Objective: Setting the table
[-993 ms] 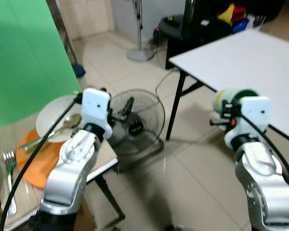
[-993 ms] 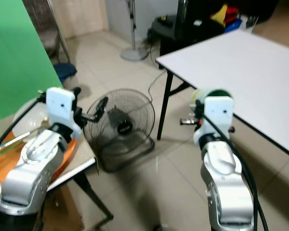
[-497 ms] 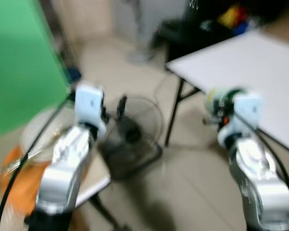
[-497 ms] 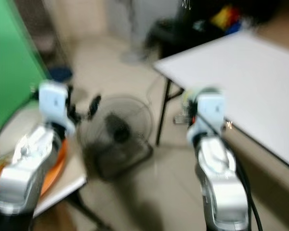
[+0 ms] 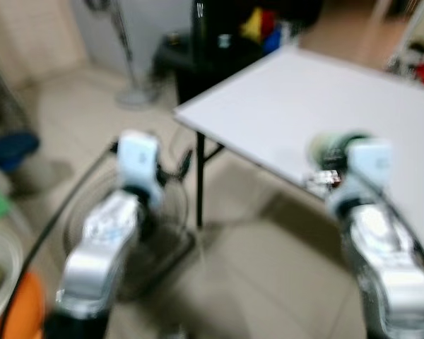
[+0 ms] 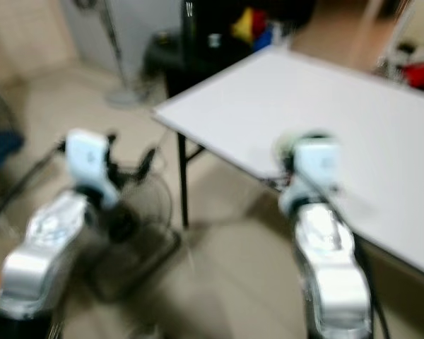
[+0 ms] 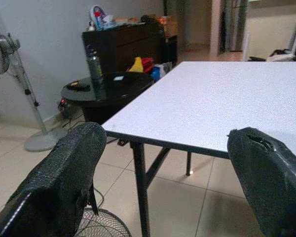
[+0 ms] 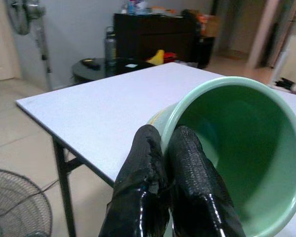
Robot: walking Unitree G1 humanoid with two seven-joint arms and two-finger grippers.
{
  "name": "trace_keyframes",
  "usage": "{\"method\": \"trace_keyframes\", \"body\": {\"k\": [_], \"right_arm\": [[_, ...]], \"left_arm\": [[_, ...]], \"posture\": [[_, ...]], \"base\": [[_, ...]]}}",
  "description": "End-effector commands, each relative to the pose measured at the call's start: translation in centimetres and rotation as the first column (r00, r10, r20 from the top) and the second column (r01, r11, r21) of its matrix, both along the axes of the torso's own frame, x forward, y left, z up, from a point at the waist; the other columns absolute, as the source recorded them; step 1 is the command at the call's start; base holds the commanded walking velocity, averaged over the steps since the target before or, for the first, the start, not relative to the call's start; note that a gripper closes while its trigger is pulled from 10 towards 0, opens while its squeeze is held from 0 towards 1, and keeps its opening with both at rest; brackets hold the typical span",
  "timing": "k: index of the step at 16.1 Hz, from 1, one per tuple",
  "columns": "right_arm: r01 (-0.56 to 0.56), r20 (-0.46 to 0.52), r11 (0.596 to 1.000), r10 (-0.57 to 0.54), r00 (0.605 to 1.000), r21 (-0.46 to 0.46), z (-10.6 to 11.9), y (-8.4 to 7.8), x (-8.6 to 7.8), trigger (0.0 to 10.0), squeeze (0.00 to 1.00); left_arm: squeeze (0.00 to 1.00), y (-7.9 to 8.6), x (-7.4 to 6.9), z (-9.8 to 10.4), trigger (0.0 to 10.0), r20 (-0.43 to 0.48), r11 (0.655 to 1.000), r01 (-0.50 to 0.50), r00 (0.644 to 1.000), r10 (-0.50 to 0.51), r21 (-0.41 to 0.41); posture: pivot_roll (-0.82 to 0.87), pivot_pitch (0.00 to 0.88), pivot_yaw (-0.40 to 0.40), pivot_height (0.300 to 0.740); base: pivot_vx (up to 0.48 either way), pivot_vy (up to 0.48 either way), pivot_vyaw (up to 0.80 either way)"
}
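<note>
The white table is standing ahead, a floor fan sitting low beside it. The right hand is pinching the green bowl's rim above the table's near edge. The left hand is hanging wide open, empty.

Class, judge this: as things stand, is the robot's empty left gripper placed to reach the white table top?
Probably yes: the left gripper is open, and only open air lies between it and the white table.
</note>
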State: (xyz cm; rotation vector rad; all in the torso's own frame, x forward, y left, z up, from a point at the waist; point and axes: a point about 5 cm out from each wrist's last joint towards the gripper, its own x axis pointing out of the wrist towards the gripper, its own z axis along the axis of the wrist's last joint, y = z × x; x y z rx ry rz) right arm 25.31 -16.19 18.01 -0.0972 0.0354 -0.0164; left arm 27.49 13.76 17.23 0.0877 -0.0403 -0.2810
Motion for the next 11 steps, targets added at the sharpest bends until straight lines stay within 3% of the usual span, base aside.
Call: {"method": "trace_keyframes", "body": {"k": [1,7,11], "right_arm": [[0.028,0.029,1.0,-0.028,0.999,-0.011,0.65,-0.73,-0.07,10.0,0.0],[0.006,0.031,1.0,-0.005,1.0,-0.02,0.74,-0.29,0.16,10.0,0.0],[0.028,0.039,1.0,-0.028,0.999,-0.003,0.7,-0.44,0.33,10.0,0.0]], "left_arm": [[0.0,-0.68,-0.26,0.2,10.0,-0.003,0.999,0.03,1.0,-0.03,-0.015],[0.0,-0.1,-0.2,-0.23,10.0,-0.013,1.0,0.015,1.0,-0.015,-0.011],[0.0,-0.78,0.08,0.32,10.0,0.003,0.999,0.039,0.999,-0.039,-0.005]], "posture": [[0.02,0.0,0.041,0.74],[0.0,0.0,0.041,0.74],[0.02,0.0,0.052,0.74]], "base": [[0.375,0.0,0.0],[0.397,0.0,0.0],[0.392,0.0,0.0]]}}
